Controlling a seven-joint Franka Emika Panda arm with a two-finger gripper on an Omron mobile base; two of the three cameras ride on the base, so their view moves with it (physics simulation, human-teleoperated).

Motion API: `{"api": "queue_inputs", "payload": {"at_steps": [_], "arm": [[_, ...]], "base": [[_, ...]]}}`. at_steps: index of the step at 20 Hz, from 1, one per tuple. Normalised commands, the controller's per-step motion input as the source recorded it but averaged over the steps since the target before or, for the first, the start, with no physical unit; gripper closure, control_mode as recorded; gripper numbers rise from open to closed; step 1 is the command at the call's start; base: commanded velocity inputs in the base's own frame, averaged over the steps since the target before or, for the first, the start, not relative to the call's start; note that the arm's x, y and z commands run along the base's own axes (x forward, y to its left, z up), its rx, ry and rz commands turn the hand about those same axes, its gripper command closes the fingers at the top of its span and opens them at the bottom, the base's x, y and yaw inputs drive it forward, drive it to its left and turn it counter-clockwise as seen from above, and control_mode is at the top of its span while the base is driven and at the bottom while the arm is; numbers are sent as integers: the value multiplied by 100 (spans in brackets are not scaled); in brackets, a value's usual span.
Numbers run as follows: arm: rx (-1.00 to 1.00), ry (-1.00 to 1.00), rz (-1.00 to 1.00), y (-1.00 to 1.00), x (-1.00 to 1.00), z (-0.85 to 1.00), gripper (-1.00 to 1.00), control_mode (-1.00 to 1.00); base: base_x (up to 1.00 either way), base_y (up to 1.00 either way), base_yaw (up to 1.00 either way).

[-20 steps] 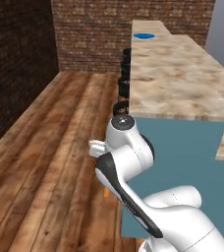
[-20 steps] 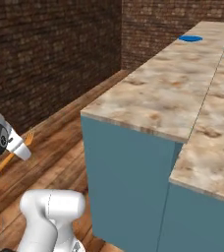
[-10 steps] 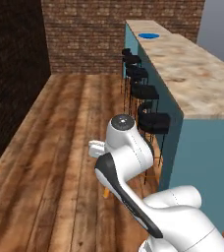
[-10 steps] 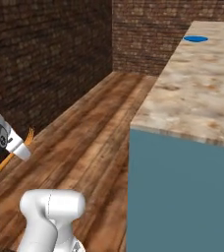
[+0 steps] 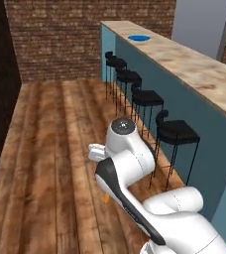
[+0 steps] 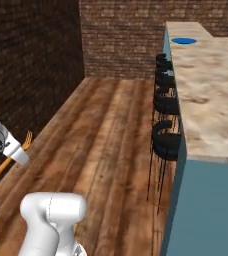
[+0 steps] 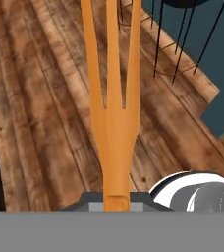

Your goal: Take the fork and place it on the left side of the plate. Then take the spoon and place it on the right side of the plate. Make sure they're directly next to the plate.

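Note:
The orange fork (image 7: 115, 123) rises from between my fingers in the hand view, its tines pointing away over the wooden floor. My gripper (image 6: 17, 153) is shut on the fork (image 6: 11, 157) low at the left of the right base view, well off the counter. A small orange end of the fork (image 5: 105, 198) peeks out below the arm in the left base view. The blue plate (image 5: 139, 37) lies far off on the counter's far end, also seen as the plate (image 6: 184, 40) in the right base view. The spoon is out of view.
A long marble-topped counter (image 5: 204, 74) with teal sides runs along the right, the counter (image 6: 206, 100) nearer in the right base view. A row of black bar stools (image 5: 145, 96) lines its floor side, stools (image 6: 167, 142) too. Brick walls (image 6: 121, 35) close the room; wooden floor (image 5: 50, 149) spreads left.
The whole picture has shifted as the base drove and turned: the counter now lies off to the right and the stools have come into sight. The arm still holds the fork the same way.

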Motion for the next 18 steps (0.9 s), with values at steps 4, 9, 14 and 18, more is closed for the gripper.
{"api": "queue_inputs", "payload": {"at_steps": [4,9,14,18], "arm": [[0,0,0,0,0,0,100,100],[0,0,0,0,0,0,100,100],[0,0,0,0,0,0,100,100],[0,0,0,0,0,0,100,100]], "base": [[100,100,-42],[100,100,-39],[100,100,-39],[100,100,-43]]}}
